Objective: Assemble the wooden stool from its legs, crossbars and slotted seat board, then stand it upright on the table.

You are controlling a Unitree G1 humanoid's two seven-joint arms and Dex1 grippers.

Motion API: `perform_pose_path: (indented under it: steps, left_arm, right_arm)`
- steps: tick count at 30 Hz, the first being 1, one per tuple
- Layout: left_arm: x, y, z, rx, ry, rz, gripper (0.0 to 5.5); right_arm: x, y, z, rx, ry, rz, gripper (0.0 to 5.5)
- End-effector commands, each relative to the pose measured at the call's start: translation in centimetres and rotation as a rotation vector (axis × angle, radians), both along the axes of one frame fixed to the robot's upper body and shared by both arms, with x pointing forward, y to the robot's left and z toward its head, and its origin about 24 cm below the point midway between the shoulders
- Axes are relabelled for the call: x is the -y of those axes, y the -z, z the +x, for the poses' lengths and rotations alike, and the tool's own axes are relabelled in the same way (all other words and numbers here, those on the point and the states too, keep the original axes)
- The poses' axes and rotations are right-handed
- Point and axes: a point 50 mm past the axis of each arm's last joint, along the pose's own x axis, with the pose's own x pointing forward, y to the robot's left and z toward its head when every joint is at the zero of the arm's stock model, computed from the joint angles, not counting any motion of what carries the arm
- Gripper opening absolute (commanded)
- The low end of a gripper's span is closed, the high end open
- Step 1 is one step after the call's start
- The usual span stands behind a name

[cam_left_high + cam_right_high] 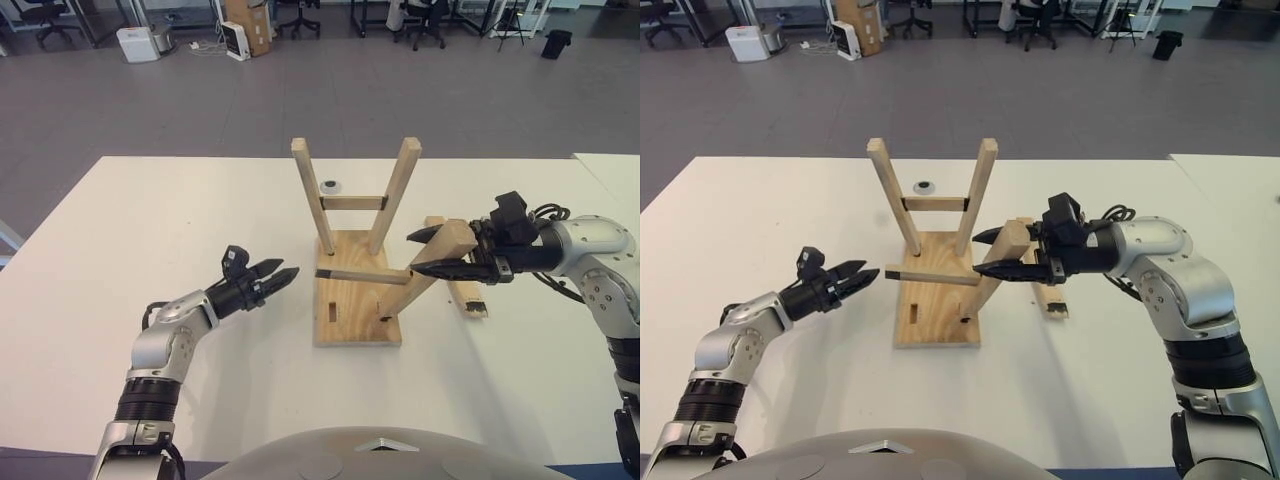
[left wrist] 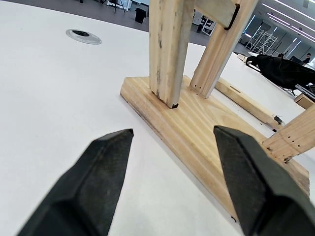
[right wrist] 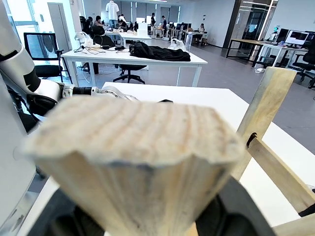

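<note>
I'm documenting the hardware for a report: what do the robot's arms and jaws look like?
The left arm and right arm are rounded silver-grey shells with black rings at the joints and black wrist sections. Each arm's jaws are a pair of black, tapered, pointed wedges. Black cables loop beside the right wrist, and another by the left elbow.

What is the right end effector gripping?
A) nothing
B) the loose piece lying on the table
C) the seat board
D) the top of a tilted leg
D: the right end effector clamps the tilted leg near its top, its lower end at the seat board.
</note>
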Motion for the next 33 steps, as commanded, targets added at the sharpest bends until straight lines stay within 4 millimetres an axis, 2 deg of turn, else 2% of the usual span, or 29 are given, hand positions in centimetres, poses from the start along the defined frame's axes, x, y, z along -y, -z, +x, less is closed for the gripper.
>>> perform_pose_path:
  steps: [1,4,9,11,18,24,26,30,33]
  left_arm:
    - [0.5,0.1,0.1,0.003,0.005,0.01,3.01]
    - [0.6,0.2,-0.1,-0.002,0.002,0.004,3.01]
    - [0.8,0.3,-0.2,-0.011,0.007,0.001,3.01]
    - [1.0,0.3,-0.1,-0.011,0.015,0.002,3.01]
    - [1.6,0.5,-0.2,-0.016,0.028,-0.003,3.01]
    - [2.1,0.6,-0.5,-0.012,0.003,-0.023,3.01]
    - [2.2,0.7,-0.5,-0.011,-0.001,-0.026,3.01]
    - [2.5,0.8,-0.6,-0.011,0.0,-0.029,3.01]
    - [2.7,0.9,-0.6,-0.008,-0.003,-0.032,3.01]
  right_arm:
    - [0.1,0.9,0.3,-0.029,-0.018,-0.097,2.04]
    - [0.2,2.1,0.1,-0.067,-0.01,-0.106,2.04]
    - [1.0,6.7,-0.7,-0.218,0.024,-0.215,2.04]
    - [1.1,7.9,-0.6,-0.262,0.045,-0.248,2.04]
    - [1.2,9.9,-0.6,-0.389,0.013,-0.309,2.04]
    - [0.3,12.1,-2.6,-0.46,-0.059,-0.361,2.04]
    - [0.3,12.5,-2.7,-0.477,-0.026,-0.376,2.04]
    - [0.6,12.0,-2.1,-0.482,0.028,-0.375,2.04]
    - [0.4,11.6,-1.4,-0.434,0.045,-0.355,2.69]
